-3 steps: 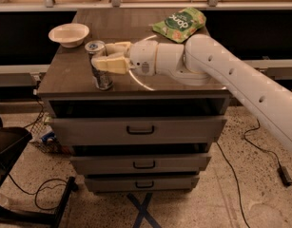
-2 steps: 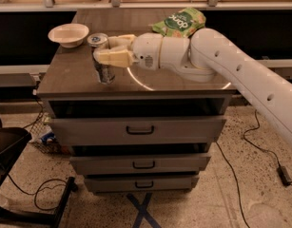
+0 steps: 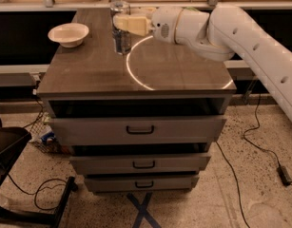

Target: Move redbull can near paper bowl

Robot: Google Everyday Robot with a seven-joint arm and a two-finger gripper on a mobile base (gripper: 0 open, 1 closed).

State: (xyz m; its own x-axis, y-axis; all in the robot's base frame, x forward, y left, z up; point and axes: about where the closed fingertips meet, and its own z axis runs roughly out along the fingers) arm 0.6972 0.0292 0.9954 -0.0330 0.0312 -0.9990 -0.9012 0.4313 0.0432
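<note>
The redbull can (image 3: 121, 28) is a tall slim silver-grey can, upright over the far middle of the wooden cabinet top (image 3: 98, 72). My gripper (image 3: 122, 22) comes in from the right on the white arm and is shut on the can's upper part. The paper bowl (image 3: 68, 34) is a shallow white bowl at the far left of the top, well to the left of the can. The can is held up above the top, not resting on it.
The cabinet has three drawers (image 3: 136, 129) below the top. A bright ring of reflected light (image 3: 136, 75) lies on the top right of the can. A dark chair (image 3: 7, 151) stands at the lower left. Cables (image 3: 259, 141) run over the floor at the right.
The gripper has carried the can away from the front part of the top towards the far middle. The green snack bag at the back right is now hidden or out of view.
</note>
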